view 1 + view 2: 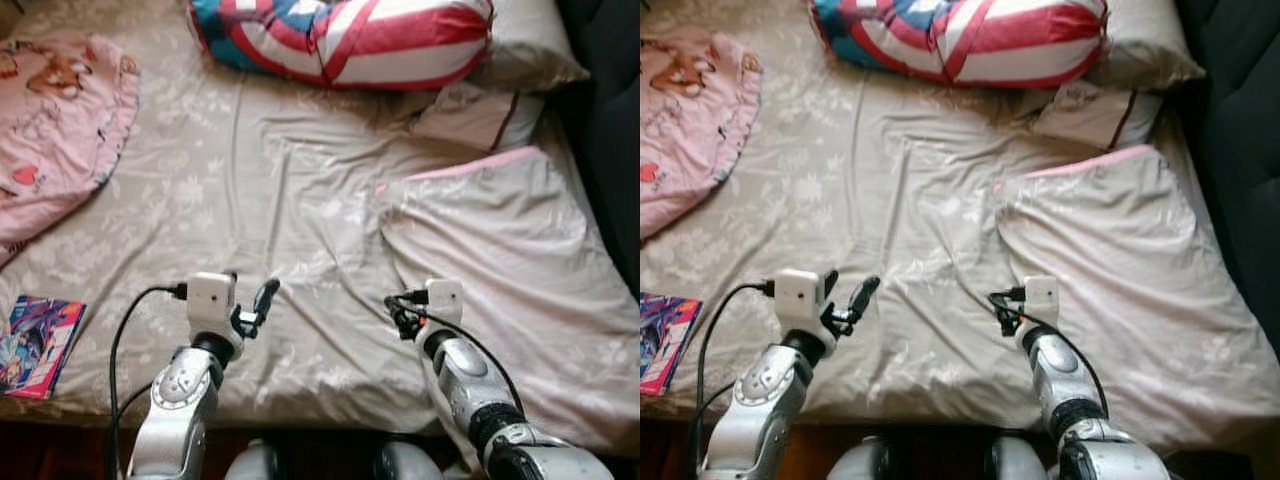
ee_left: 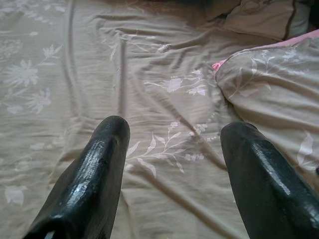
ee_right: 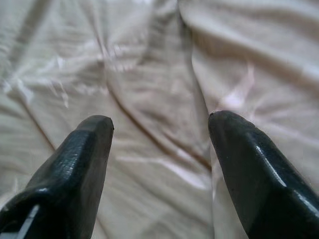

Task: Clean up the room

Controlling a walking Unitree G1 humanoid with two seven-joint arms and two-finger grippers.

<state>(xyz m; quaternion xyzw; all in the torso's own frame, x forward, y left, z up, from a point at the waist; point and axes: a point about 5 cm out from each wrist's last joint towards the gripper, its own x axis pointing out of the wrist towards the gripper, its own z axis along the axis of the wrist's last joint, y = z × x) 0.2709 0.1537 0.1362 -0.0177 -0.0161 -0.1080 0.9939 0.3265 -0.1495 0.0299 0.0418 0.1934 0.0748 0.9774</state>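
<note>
The folded-back duvet (image 1: pixel 500 270) is lying rumpled on the bed (image 1: pixel 250 180), toward the robot's right; it is likely soft, light and limp, best pinched at its near edge. The left hand (image 1: pixel 252 305) and right hand (image 1: pixel 398 318) are hovering open above the sheet, gripping nothing. No containers are appearing.

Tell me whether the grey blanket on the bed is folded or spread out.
Folded, roughly. The grey blanket lies doubled on the bed's right half, its pink lining showing along the turned-over top edge, with the sheet bare beside it.
</note>
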